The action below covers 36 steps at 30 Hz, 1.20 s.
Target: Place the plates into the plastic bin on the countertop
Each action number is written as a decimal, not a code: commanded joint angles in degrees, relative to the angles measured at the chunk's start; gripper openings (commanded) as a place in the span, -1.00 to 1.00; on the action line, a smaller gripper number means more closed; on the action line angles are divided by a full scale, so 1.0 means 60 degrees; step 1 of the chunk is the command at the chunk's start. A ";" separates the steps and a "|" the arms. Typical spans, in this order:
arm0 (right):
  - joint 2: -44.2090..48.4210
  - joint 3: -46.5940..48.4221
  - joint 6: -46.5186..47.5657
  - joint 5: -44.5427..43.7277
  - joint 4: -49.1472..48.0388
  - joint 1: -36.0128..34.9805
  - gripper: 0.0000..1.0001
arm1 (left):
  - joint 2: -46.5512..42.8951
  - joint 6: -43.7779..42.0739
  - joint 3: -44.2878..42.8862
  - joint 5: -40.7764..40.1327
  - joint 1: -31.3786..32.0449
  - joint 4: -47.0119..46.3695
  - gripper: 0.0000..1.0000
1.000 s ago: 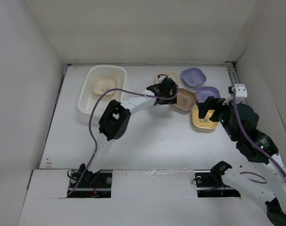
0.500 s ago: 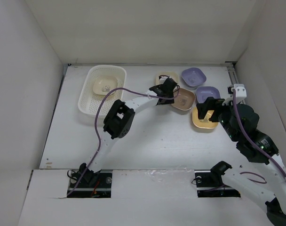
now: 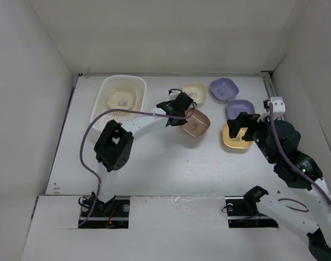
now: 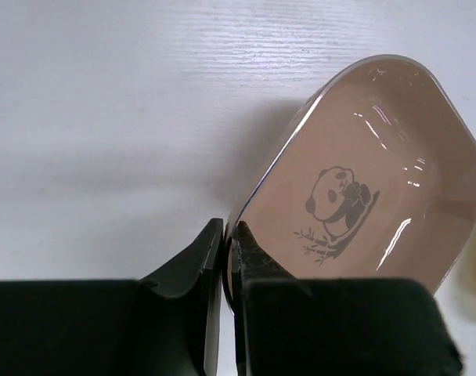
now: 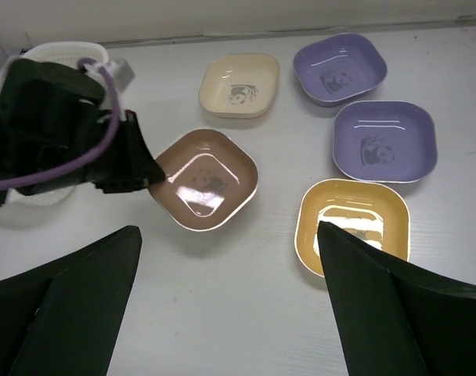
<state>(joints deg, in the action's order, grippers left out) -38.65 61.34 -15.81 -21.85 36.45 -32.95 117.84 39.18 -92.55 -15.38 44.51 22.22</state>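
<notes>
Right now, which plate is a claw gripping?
The brown plate, its rim pinched in the left claw; the yellow plate and the others lie ungripped.

Robot lab cell: white walls (image 3: pixel 35 109) boxing white countertop (image 3: pixel 171 163).

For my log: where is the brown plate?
The brown plate is mid-counter in the top view, rim pinched by the left gripper, between the plastic bin and yellow plate.

Plain white walls (image 3: pixel 154 32); soft, even light
</notes>
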 commanded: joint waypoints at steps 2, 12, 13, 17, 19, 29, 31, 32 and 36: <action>-0.0018 0.0002 0.0131 0.0315 -0.0552 0.0072 1.00 | -0.2410 -0.0260 0.0293 -0.0616 -0.0444 0.0194 -1.00; -0.0223 -0.0482 0.0468 0.1427 -0.1723 0.0072 1.00 | -0.3733 -0.2282 0.1216 0.1986 -0.5656 -0.1342 -1.00; -0.0339 -0.0584 0.0468 0.1516 -0.1811 0.0072 1.00 | -0.3399 -0.2282 0.1318 0.2615 -0.6125 -0.1635 -1.00; -0.0793 -0.0293 0.0789 0.1766 -0.1710 0.0072 1.00 | -0.2694 -0.2501 0.1422 0.4189 -0.7928 -0.2428 -1.00; -0.0897 -0.0292 0.0922 0.1766 -0.1709 0.0072 1.00 | -0.2459 -0.2822 0.1334 0.4189 -0.8019 -0.2561 -1.00; -0.0795 -0.0292 0.1010 0.1971 -0.1709 0.0160 1.00 | -0.1388 -0.2079 0.1114 0.2859 -0.8107 -0.1828 -1.00; -0.0794 -0.0380 0.1010 0.1971 -0.1709 0.0160 1.00 | -0.1475 -0.1858 0.1246 0.2550 -0.8107 -0.1726 -0.98; -0.0794 -0.0380 0.1010 0.1971 -0.1709 0.0160 1.00 | -0.1578 -0.1770 0.1246 0.2432 -0.8107 -0.1464 -0.32; -0.0794 -0.0380 0.1010 0.1971 -0.1709 0.0160 1.00 | -0.2236 -0.1520 0.1026 0.1642 -0.8107 -0.1169 0.92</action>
<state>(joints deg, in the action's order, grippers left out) -44.10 58.22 -10.31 -10.59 29.19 -32.29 110.06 28.03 -84.86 -0.95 -3.86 13.76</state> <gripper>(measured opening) 0.999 0.905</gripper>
